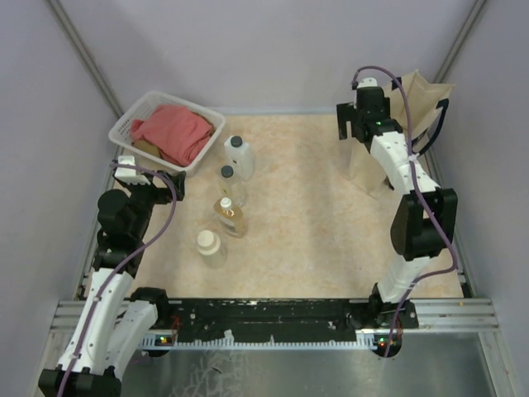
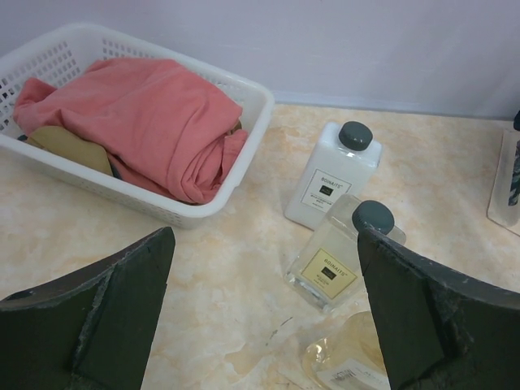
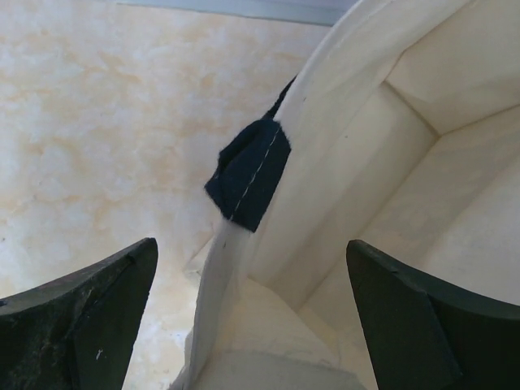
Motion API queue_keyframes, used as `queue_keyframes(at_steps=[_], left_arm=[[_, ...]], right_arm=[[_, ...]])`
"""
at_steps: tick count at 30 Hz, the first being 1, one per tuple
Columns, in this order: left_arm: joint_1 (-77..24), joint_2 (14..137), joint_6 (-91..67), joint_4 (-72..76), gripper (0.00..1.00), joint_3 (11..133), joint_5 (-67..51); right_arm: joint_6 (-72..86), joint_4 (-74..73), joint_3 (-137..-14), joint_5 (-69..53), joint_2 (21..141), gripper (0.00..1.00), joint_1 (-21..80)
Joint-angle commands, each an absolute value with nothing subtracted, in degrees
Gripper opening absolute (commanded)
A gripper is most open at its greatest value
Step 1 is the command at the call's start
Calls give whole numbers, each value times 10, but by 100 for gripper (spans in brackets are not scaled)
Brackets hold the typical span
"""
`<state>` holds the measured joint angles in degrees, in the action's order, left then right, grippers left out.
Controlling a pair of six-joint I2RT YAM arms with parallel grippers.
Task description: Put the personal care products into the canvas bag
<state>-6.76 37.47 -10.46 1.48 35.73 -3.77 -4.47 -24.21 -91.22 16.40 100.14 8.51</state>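
Observation:
Four bottles stand in a line left of centre: white with black cap (image 1: 238, 157), clear with dark cap (image 1: 231, 184), amber with white top (image 1: 230, 217), squat cream (image 1: 210, 246). My left gripper (image 1: 165, 184) is open and empty, left of the bottles. Its wrist view shows the white bottle (image 2: 333, 175), the clear bottle (image 2: 335, 260) and part of the amber one (image 2: 349, 361) beside the open left gripper (image 2: 264, 325). The beige canvas bag (image 1: 421, 103) stands at the far right. My right gripper (image 1: 354, 128) is open over its near rim (image 3: 236, 268), straddling the rim by a black strap patch (image 3: 248, 175).
A white lattice basket (image 1: 136, 112) with a red cloth (image 1: 173, 132) sits at the far left, just behind the left gripper; it also shows in the left wrist view (image 2: 162, 207). Grey walls close the table on three sides.

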Motion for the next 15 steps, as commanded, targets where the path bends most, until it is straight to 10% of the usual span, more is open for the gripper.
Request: queue_keyframes(at_steps=[1,10,15], left_arm=[[-70,368,-98,25,99,350,-28],[-71,386,-101,38,99,345,-43],[-71,392,-108,49,99,340,-50]], right_arm=[[-28,-257,-918,121,1009,99,87],[7,-279,-807,70,918,60,89],[20,-311,-780,57,865,60,104]])
